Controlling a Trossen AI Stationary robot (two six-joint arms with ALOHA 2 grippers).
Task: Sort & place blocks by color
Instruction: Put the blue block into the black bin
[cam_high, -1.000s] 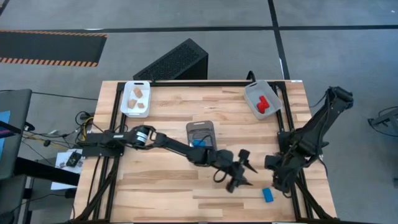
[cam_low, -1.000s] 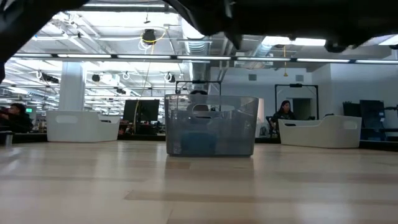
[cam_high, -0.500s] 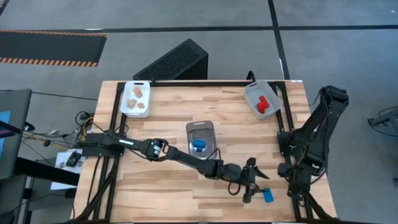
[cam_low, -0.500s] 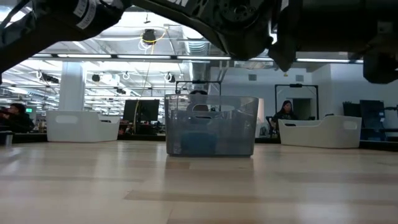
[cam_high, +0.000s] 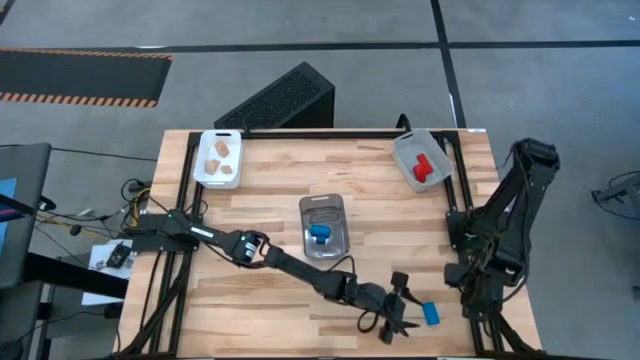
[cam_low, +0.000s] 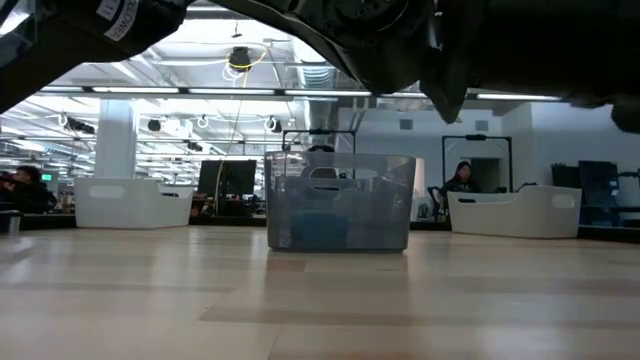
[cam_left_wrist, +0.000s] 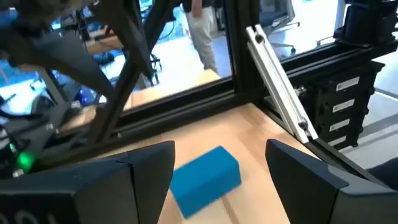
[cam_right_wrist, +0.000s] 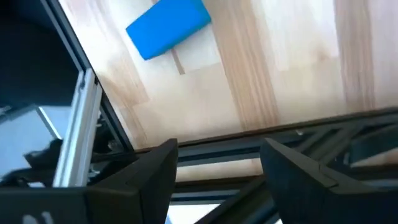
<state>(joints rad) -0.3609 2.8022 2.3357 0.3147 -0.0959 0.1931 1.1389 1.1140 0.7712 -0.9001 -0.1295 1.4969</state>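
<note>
A loose blue block (cam_high: 431, 314) lies flat on the table near its near right corner. My left gripper (cam_high: 408, 313) is open, reached across the table, with its fingertips just short of that block. In the left wrist view the blue block (cam_left_wrist: 205, 177) lies ahead between the two fingers, untouched. My right gripper (cam_high: 468, 292) is open and waits by the right edge. Its wrist view looks down on the blue block (cam_right_wrist: 168, 25). Another blue block (cam_high: 319, 235) sits in the clear tray (cam_high: 323, 212). A red block (cam_high: 423, 167) and wood blocks (cam_high: 221, 157) lie in their own trays.
The white tray (cam_high: 205, 170) sits at the far left and the grey tray (cam_high: 405, 150) at the far right. The clear tray (cam_low: 340, 200) stands mid-table. The black frame rail (cam_left_wrist: 273, 81) runs along the right edge close behind the loose block. Bare wood lies near left.
My left arm has stretched from mid-table toward the near right corner, bringing its open gripper up to the loose blue block. My right arm has drawn back toward the right edge. The blocks have not moved.
</note>
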